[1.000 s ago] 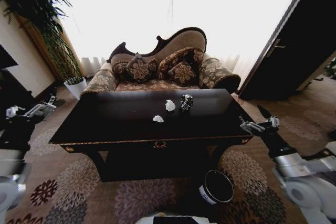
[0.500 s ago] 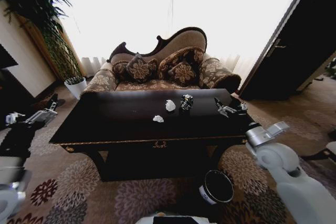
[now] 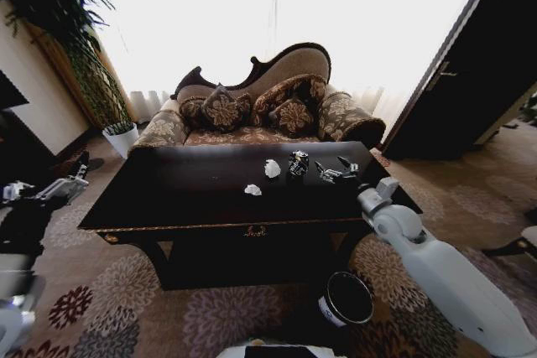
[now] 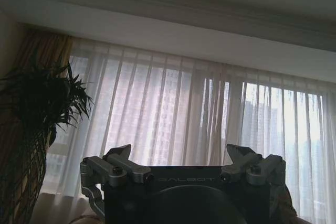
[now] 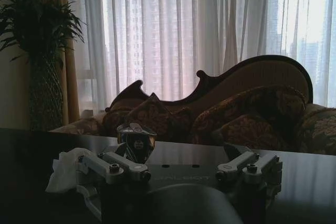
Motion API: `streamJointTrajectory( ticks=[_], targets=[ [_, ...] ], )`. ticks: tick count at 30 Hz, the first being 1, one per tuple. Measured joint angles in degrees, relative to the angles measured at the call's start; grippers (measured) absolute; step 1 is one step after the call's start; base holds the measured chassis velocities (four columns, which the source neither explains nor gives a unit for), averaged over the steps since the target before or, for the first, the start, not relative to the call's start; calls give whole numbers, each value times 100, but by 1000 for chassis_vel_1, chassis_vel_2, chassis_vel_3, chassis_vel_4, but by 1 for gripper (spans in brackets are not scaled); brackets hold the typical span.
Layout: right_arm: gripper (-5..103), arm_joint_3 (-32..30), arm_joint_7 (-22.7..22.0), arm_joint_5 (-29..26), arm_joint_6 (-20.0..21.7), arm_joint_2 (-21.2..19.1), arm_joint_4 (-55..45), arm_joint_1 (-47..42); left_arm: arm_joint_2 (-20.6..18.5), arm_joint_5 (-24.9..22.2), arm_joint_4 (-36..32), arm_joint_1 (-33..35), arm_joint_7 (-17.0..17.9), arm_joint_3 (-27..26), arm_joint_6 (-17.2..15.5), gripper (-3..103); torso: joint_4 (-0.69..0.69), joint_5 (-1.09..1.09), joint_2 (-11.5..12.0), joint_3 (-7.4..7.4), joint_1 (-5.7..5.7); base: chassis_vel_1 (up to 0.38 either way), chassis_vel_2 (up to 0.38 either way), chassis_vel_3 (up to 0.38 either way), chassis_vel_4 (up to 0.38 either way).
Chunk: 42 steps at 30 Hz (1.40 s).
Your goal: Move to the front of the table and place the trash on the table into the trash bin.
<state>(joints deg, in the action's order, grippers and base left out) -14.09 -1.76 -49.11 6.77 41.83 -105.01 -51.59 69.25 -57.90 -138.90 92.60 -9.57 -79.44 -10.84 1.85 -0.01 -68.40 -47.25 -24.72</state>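
The dark glossy table (image 3: pixel 185 194) stands right in front of me. On its top lie a white paper wad (image 3: pixel 271 168), a smaller wad (image 3: pixel 252 189) and a shiny black-and-silver can (image 3: pixel 298 163). My right gripper (image 3: pixel 334 173) hovers open over the tabletop just right of the can, with nothing between its fingers. The right wrist view shows the can (image 5: pixel 136 141) and a wad (image 5: pixel 65 169) a short way ahead of the open right gripper (image 5: pixel 181 163). My left gripper (image 3: pixel 52 189) is held off the table's left end; in its wrist view the left gripper (image 4: pixel 181 161) is open. The black trash bin (image 3: pixel 346 299) stands on the carpet at the front right.
A patterned sofa (image 3: pixel 252 111) with cushions sits behind the table, under a bright curtained window. A tall potted plant (image 3: pixel 92 73) stands at the back left and a dark door (image 3: pixel 470 81) at the right. Patterned carpet surrounds the table.
My right arm has swung in from beside the table's right end to over the tabletop, close to the can. The left arm has hardly moved.
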Motion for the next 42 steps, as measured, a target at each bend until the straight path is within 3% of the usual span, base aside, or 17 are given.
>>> streamJointTrajectory(
  ticks=[42],
  targets=[
    [100,1412,196,-86,-26,588,1175,1407,64,33,4,102,-3,-90,-1,100,0,0,0,0,1,0,0,0,0]
  ],
)
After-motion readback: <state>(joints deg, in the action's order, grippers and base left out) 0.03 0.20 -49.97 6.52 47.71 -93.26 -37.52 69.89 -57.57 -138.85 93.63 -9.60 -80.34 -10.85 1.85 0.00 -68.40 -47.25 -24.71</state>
